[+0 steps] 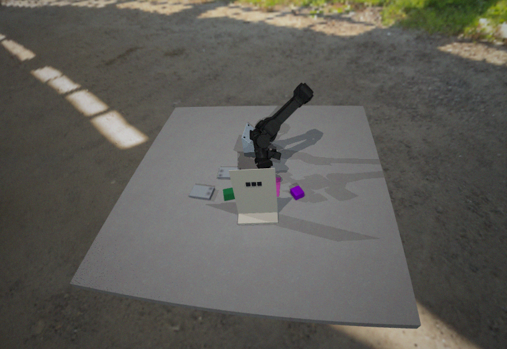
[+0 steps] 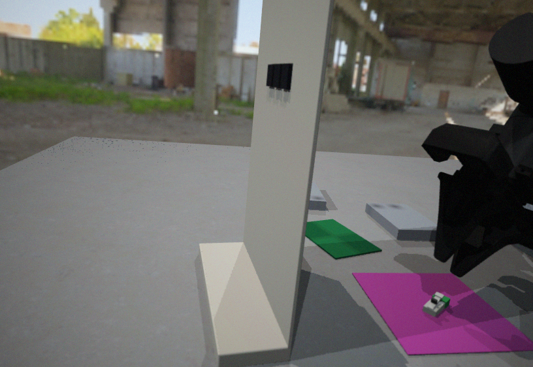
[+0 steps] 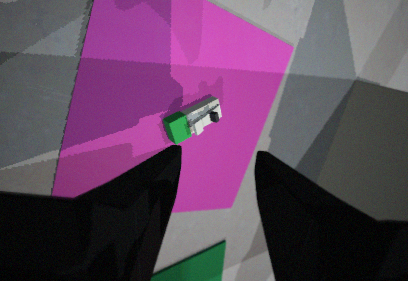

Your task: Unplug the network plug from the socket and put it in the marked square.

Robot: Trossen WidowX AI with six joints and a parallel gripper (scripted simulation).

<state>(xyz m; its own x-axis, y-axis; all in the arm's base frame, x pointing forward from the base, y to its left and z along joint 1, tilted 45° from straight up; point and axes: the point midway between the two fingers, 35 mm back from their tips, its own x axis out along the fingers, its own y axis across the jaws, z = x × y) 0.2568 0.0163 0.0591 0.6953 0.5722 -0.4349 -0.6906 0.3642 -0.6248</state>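
Note:
The small grey plug with a green end lies flat on the magenta marked square, near its middle. My gripper is open and hangs a little above the square, with the plug just beyond the left fingertip and not between the fingers. The upright cream panel stands in front, with its row of dark sockets showing on this face.
A green square lies next to the magenta one. Two flat grey plates lie to the left. A purple block sits right of the panel. A pale tilted piece stands behind the arm.

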